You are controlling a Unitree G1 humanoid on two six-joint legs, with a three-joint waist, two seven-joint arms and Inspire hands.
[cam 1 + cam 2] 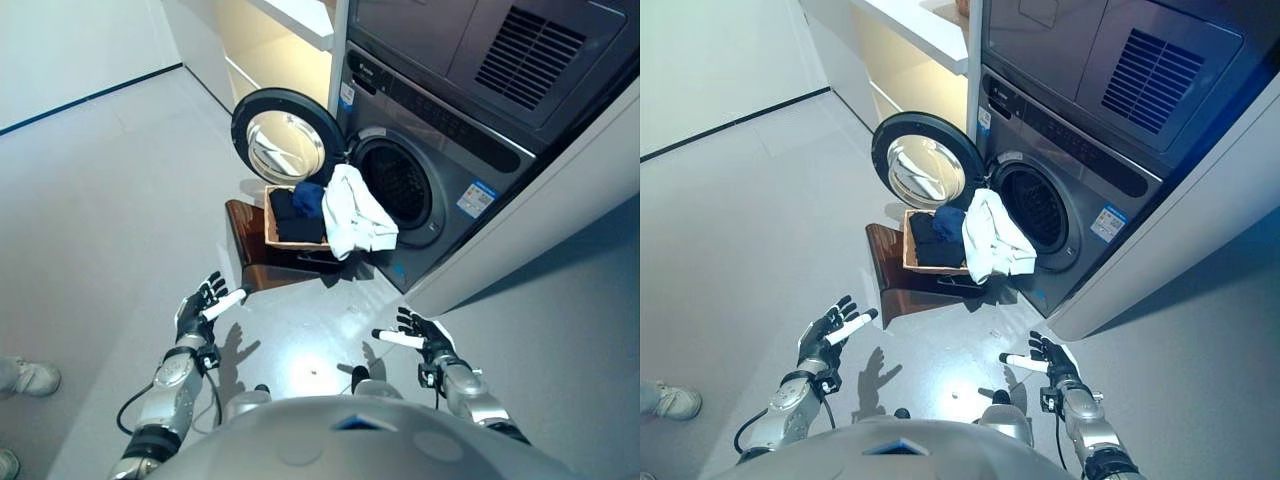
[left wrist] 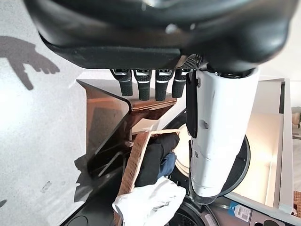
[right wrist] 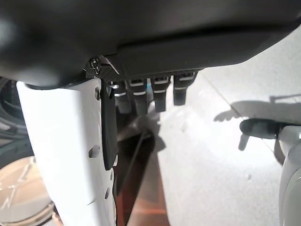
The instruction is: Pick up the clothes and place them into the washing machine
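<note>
Both hands, left hand point(image 1: 196, 312) and right hand point(image 1: 424, 335), hang open and empty. You are before the first grasp: reach to the white garment point(image 1: 355, 215) on the basket point(image 1: 270, 228), beside the washing machine point(image 1: 440, 150).

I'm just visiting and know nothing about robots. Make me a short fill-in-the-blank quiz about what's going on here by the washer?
1. The washing machine has its round door swung ____.
2. A white garment hangs over the rim of the wicker ____.
3. Both the left hand and right hand hold ____.
4. The dark clothes lie ____ the basket.

Missing words: open; basket; nothing; inside
</note>
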